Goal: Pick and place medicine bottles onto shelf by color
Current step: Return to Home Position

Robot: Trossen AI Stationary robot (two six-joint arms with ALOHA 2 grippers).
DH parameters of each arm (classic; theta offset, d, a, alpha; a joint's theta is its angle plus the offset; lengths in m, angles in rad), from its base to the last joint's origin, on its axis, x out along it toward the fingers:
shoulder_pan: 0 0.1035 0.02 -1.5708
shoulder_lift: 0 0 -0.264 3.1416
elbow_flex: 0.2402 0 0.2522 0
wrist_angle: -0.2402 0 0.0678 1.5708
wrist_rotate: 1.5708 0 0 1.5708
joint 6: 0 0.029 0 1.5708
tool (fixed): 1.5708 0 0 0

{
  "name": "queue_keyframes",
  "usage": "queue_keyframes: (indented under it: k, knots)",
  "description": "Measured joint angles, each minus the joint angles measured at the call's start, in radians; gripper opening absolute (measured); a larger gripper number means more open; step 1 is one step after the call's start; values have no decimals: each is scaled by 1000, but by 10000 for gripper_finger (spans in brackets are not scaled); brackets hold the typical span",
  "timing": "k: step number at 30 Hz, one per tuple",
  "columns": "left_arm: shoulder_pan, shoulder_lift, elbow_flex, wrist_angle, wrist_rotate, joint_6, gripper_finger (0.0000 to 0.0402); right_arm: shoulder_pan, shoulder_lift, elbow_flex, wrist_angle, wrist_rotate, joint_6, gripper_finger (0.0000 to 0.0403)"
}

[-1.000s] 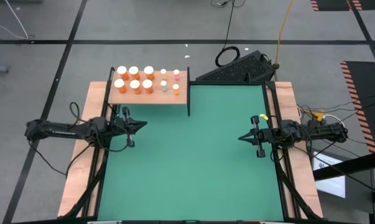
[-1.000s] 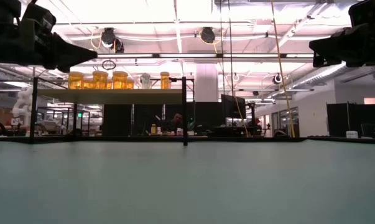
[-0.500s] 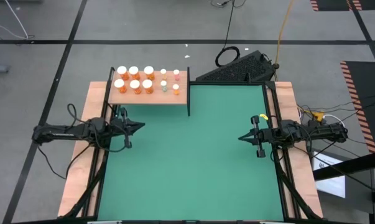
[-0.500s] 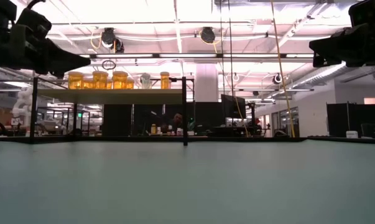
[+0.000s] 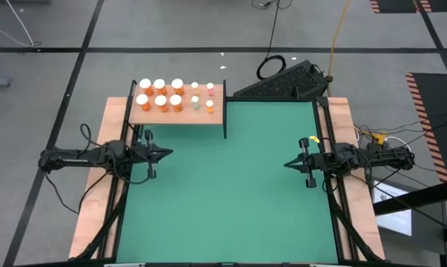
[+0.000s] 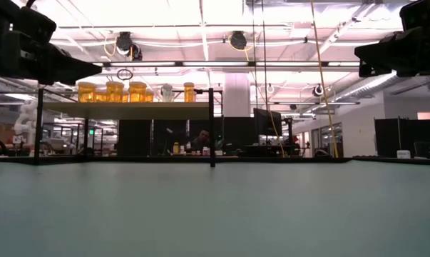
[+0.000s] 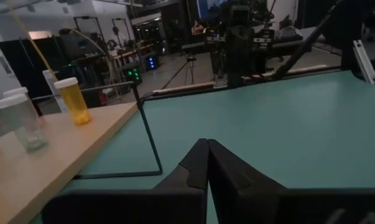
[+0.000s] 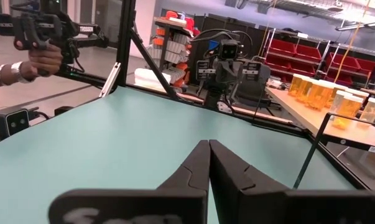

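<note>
The shelf point(image 5: 177, 113), a pale wooden board framed by thin black posts point(image 5: 224, 110), stood at the far left corner of the green mat point(image 5: 223, 200). Six large orange bottles point(image 5: 160, 95) with white caps stood upright on the board's left part, in two rows of three. Four small bottles point(image 5: 202, 96) stood in two rows of two on its right part, just beside the larger ones but apart from them. The left wrist camera showed a yellow-orange small bottle point(image 7: 73, 99) and a clear-bodied small bottle point(image 7: 22, 121), both upright on the board near its edge.

The left gripper point(image 5: 168, 152) hung over the mat's left edge, near the front of the shelf but clear of it, pointing toward the middle of the table. Its fingers point(image 7: 190, 171) were pressed together at the tips with nothing between them. The right gripper point(image 5: 287, 165) hung over the mat's right edge, well apart from the shelf and pointing toward the left arm. Its fingers point(image 8: 193, 165) were likewise closed and empty. In the low view both grippers sat high above the mat.

Beyond the table, in the right wrist view, a person's hand point(image 8: 41, 59) gripped a dark handle point(image 8: 47, 28)
</note>
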State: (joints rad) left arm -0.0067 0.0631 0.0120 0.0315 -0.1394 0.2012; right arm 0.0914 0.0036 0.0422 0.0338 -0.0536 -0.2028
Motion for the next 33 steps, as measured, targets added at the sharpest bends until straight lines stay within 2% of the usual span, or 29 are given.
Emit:
queue_keyframes:
  k: [12, 18, 24, 33]
  knots:
    - [-1, -3, 0, -13, 113, -27, 3, 0, 0, 0, 0, 0, 0, 0]
    - [-1, -64, 1, -13, 114, 9, 3, 0, 0, 0, 0, 0, 0, 0]
    - [0, -61, 43, -40, 113, 27, 3, 0, 0, 0, 0, 0, 0, 0]
    - [0, -59, 40, -127, 103, -4, 2, 0, 1, 0, 0, 0, 0, 0]
